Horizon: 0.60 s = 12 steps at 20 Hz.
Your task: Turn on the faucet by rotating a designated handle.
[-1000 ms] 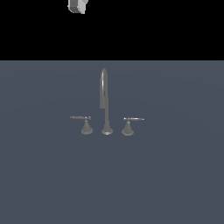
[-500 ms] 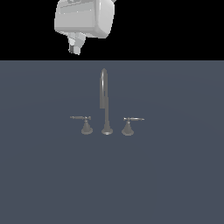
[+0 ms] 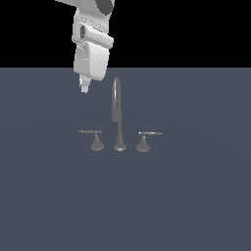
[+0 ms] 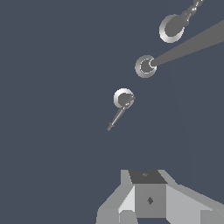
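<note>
The faucet stands mid-floor in the exterior view: a tall gooseneck spout (image 3: 116,112) between two low lever handles. The handle (image 3: 93,135) with the evenly dark lever is on the exterior view's left. Its twin (image 3: 147,135) on the right has a paler lever tip. My gripper (image 3: 84,87) hangs above and behind the dark handle, well clear of it, with the fingers together and nothing in them. In the wrist view the gripper (image 4: 148,192) is at the edge. The dark handle (image 4: 120,107) lies ahead of it, then the spout base (image 4: 145,66) and the twin (image 4: 173,27).
The faucet sits on a flat blue-grey floor (image 3: 196,196) that fills the lower part of the exterior view. The white arm (image 3: 93,44) comes down from the top of that view.
The arm has come down into the exterior view from the top edge. Its fingertips are now level with the top of the spout. The faucet has not moved.
</note>
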{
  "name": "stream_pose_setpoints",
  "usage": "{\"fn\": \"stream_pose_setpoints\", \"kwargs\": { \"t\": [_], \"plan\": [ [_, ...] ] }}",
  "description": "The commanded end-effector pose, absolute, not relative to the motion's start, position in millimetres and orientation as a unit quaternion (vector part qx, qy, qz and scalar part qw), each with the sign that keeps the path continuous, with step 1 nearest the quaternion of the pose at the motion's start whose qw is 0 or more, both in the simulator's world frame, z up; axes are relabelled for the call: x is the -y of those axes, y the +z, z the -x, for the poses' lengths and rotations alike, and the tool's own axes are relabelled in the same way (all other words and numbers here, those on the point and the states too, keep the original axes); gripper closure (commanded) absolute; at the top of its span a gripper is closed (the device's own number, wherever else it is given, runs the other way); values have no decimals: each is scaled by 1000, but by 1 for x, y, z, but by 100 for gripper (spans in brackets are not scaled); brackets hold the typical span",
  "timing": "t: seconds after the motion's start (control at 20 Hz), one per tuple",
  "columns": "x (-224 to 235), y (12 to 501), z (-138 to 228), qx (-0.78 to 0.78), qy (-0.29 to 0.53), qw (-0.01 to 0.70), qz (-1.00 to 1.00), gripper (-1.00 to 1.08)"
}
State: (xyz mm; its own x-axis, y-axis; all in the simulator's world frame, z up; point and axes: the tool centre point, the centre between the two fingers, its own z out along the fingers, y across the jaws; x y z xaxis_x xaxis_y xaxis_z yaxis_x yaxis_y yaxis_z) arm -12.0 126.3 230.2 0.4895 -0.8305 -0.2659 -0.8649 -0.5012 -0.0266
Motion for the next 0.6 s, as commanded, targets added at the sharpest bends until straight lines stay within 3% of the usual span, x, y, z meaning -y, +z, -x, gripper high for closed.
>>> {"fn": "stream_pose_setpoints", "kwargs": {
  "t": [0.0,0.55],
  "plan": [
    [-131,208,3,-527,106,68,840,108],
    [-142,118,-25,-656,59,22,752,108]
  ]
}}
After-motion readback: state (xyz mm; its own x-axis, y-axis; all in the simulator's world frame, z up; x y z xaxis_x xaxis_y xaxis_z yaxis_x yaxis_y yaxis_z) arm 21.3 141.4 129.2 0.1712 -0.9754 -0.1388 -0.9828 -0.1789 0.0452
